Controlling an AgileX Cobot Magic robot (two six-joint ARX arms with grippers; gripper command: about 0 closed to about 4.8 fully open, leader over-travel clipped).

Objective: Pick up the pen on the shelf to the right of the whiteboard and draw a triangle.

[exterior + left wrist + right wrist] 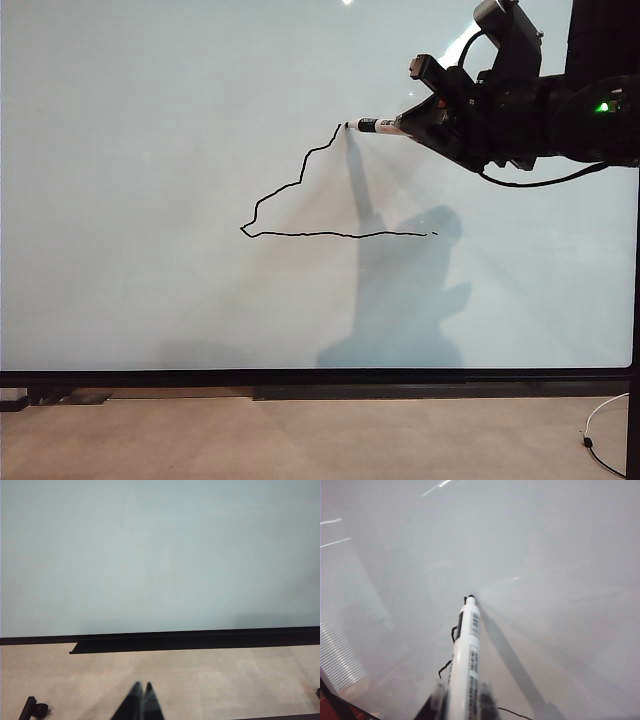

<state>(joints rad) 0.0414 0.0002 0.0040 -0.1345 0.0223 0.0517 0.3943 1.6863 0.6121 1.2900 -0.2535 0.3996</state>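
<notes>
A big shiny whiteboard (150,300) fills almost all I can see, with a thin black frame along its lower edge and a pale floor under it.

My right gripper (425,125) is up near the top right part of the whiteboard. Its fingers are squeezed tight on the back end of the pen (378,126). The pen sticks out sideways, and its black tip touches the whiteboard right at the peak of the triangle (300,205). In my right wrist view the pen (466,655) points away from me, tip on the board.

The triangle is not done. It has a flat bottom line and a wobbly left side going up to the peak. I think the side going down from the peak to the right end of the bottom line is still missing.

The pen looks light, thin, hard and smooth, so I think it could slip or twist. Holding it near the back end, as I do, keeps the tip free.

My left gripper (141,700) sits low, below the whiteboard, over the floor. Its fingers are pressed together and hold nothing.
</notes>
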